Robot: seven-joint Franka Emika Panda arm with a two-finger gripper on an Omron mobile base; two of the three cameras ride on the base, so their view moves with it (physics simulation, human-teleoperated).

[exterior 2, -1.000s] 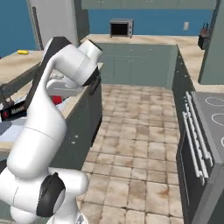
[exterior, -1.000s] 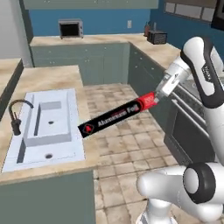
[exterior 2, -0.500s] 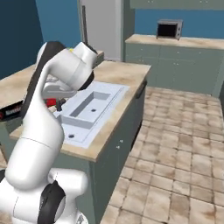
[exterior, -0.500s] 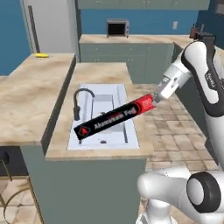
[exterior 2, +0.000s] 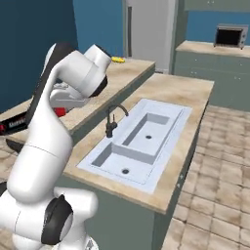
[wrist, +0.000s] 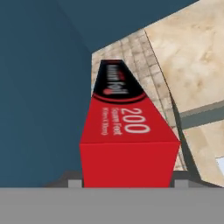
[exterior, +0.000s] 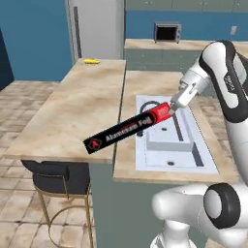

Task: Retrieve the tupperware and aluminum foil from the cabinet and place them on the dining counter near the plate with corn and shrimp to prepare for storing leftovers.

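Observation:
My gripper (exterior: pixel 173 108) is shut on the red end of the aluminum foil (exterior: pixel 126 130), a long black box with white lettering. The box slants down to the left, over the seam between the sink top and the dining counter (exterior: pixel 82 104). In the right base view its black tip (exterior 2: pixel 12 126) sticks out from behind my arm. In the hand view the aluminum foil (wrist: pixel 127 131) runs away from my gripper (wrist: pixel 129 180), above the floor and the counter's edge. The tupperware, plate and shrimp are out of view.
A black stool (exterior: pixel 55 173) stands under the dining counter's near edge. A white sink (exterior: pixel 169 140) with a dark faucet (exterior 2: pixel 113 119) lies right of the box. A small yellow object (exterior: pixel 90 61) rests at the counter's far end. A fridge (exterior: pixel 94 29) and a toaster oven (exterior: pixel 167 32) stand behind.
The base has driven and turned, so the whole scene has shifted: the sink slid right and the dining counter with its stool came into view. The foil box stays in the gripper.

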